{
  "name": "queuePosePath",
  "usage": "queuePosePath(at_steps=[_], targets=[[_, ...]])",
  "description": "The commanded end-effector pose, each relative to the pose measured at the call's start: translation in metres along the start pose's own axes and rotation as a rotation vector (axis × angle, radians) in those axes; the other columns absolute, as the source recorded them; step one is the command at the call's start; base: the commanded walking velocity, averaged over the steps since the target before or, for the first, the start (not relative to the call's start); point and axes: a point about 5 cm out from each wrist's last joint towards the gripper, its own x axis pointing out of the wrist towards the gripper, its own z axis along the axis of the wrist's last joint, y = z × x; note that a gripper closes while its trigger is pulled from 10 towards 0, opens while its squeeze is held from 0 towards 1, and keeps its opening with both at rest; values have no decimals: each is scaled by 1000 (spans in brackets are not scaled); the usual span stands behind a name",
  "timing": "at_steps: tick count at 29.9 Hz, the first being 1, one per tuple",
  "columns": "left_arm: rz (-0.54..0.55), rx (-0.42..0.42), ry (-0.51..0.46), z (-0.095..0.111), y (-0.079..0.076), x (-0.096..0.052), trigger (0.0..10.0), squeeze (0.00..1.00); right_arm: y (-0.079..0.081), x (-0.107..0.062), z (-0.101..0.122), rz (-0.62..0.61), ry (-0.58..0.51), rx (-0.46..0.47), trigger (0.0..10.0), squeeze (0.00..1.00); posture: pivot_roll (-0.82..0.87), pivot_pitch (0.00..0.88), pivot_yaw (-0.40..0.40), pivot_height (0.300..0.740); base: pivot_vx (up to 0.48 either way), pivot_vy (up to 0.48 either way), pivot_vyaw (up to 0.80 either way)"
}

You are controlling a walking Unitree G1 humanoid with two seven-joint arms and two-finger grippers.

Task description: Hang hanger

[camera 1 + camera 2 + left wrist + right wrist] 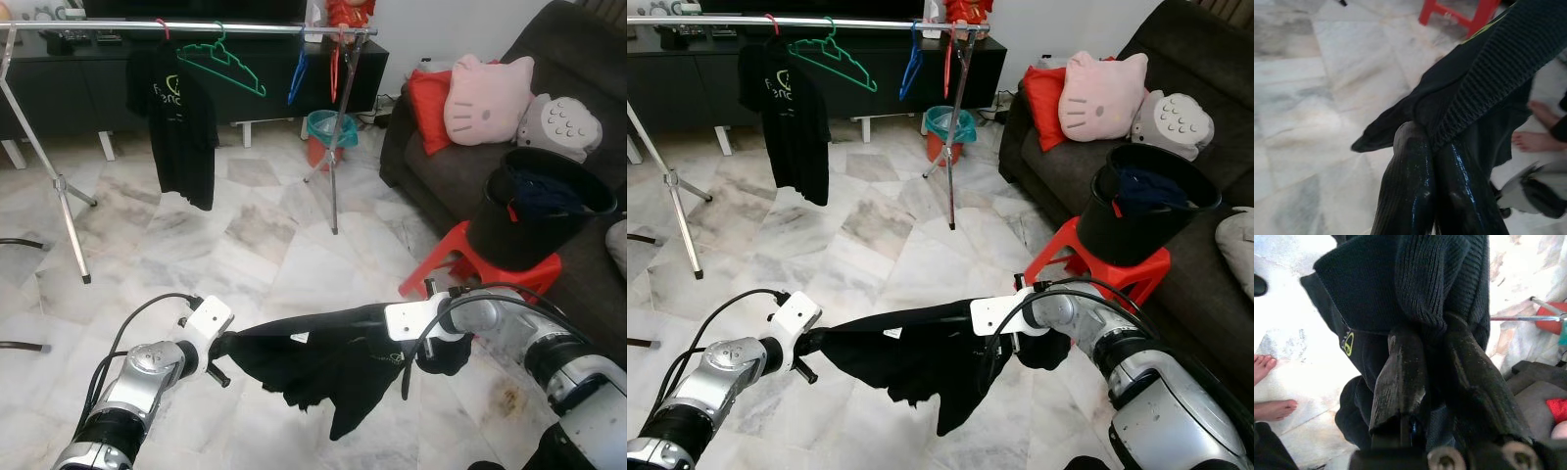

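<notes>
A black garment (323, 362) is stretched between my two grippers, low over the marble floor. My left gripper (227, 345) is shut on one end; in the left wrist view its fingers (1410, 166) pinch a ribbed edge. On the other end my right gripper (1430, 333) is shut, with cloth bunched over the fingers. Across the room stands a clothes rack (245, 29). It carries a black T-shirt (181, 127) on a red hanger, an empty green hanger (223, 57), a blue hanger (297, 73) and a red hanger (335, 69).
A black bucket (544, 211) of clothes sits on a red stool (460, 259) close to my right arm. Behind it is a dark sofa (578, 59) with cushions. A red bin with a teal liner (328, 127) stands by the rack's leg. A person's bare feet (1273, 406) are near me.
</notes>
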Motion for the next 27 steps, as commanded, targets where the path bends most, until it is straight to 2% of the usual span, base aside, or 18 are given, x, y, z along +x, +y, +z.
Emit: queuePosePath(at_steps=[1,6,8,11,14,16,21,24,27], targets=[[0,-30,-15,3,2,-6,10000,0,7,-6,-23,5,84,95,10000,0,-7,0,-97,740,0,0,0],[-39,-43,-58,14,-5,-4,10000,0,8,-1,-18,-15,71,109,10000,0,-3,0,-95,740,0,0,0],[-100,-36,-85,26,-16,-2,10000,0,9,6,-6,-23,10,149,10000,0,-3,0,-93,740,0,0,0],[-146,-21,-106,36,-28,3,10000,0,4,11,8,-46,-64,206,10000,0,-1,0,-92,740,0,0,0],[-180,-20,-127,42,-35,4,10000,0,0,13,14,-84,-84,225,10000,0,-6,0,-91,740,0,0,0],[-199,-12,-150,50,-41,6,10000,0,-7,15,22,-141,-104,271,10000,0,-5,0,-92,740,0,0,0],[-232,3,-170,59,-48,7,10000,0,-12,20,34,-176,-136,322,10000,0,-1,0,-89,740,0,0,0],[-226,13,-200,68,-52,8,10000,0,-9,27,48,-128,-190,346,10000,0,13,0,-92,740,0,0,0],[-228,6,-239,77,-54,6,10000,0,-11,30,57,-143,-217,371,10000,0,15,0,-93,740,0,0,0]])
